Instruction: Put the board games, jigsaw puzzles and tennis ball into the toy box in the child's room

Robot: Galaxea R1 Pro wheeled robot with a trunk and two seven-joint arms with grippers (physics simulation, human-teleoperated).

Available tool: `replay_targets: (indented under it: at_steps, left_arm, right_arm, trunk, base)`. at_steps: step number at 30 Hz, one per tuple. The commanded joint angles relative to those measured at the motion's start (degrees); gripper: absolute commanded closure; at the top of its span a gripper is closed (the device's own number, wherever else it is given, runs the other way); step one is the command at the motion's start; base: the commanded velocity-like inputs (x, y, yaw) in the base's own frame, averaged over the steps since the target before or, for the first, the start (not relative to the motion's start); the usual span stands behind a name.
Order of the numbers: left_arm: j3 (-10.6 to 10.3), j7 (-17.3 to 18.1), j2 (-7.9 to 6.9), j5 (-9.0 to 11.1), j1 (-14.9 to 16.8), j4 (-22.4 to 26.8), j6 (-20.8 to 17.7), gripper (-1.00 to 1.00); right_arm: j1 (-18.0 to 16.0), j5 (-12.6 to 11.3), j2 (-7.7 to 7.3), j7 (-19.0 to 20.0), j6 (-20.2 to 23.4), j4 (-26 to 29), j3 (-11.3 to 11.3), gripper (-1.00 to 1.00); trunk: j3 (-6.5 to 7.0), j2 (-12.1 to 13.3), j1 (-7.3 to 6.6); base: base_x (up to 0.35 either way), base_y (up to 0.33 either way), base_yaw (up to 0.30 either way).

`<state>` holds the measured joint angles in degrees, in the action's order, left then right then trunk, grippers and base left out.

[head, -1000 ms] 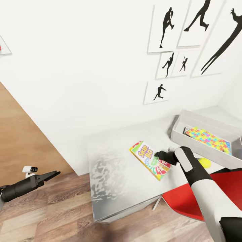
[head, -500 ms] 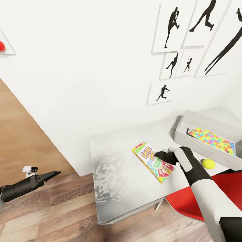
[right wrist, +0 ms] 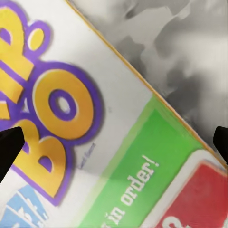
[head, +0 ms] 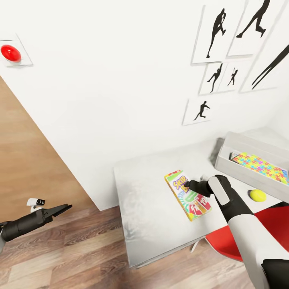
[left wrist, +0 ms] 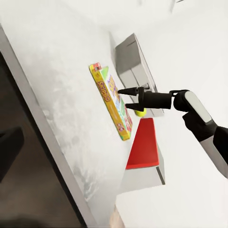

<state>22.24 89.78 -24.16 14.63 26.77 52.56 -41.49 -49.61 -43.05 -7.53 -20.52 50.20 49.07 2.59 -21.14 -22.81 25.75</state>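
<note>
From the head: right gripper (head: 188,185) spread just above the board game (head: 187,195), flat mid-table (head: 148,200), bare top toward the left edge. From the left wrist: right gripper (left wrist: 122,99) parted over the game (left wrist: 112,101). From the right wrist: printed lid (right wrist: 80,142) close beneath, fingertips (right wrist: 9,145) wide apart at either side.

Even, bright, diffuse light is filling the scene; no single source is showing. The table (head: 152,200) is carrying mottled grey blotches and faint soft shadows. Wall pictures (head: 224,36) are leaning outward, showing wide-angle distortion at the head view's edges. The board game (right wrist: 95,142) print is appearing soft and blurred in the right wrist view.
</note>
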Motion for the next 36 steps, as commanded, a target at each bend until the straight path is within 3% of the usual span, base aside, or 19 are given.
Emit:
replay_targets:
  at_steps: [1,15,36]
  left_arm:
    - [0.0,0.2,-0.01,0.0,0.0,0.0,-0.6,-1.00]
    - [0.0,0.2,-0.01,0.0,0.0,0.0,-0.6,-1.00]
    - [0.0,0.2,-0.01,0.0,0.0,0.0,-0.6,-1.00]
  right_arm:
    - [0.0,-0.6,-0.05,-0.6,0.1,0.1,0.2,-1.00]
    - [0.0,-0.6,-0.03,-0.6,0.1,0.1,1.5,-1.00]
    - [0.0,-0.6,-0.03,-0.6,0.1,0.1,1.7,-1.00]
  trunk:
    - [-0.10,-0.1,0.03]
    - [-0.08,-0.1,0.03]
    - [0.74,-0.1,0.03]
  base:
    - [0.000,0.049,0.000]
    - [0.000,0.007,0.007]
    - [-0.052,0.000,0.250]
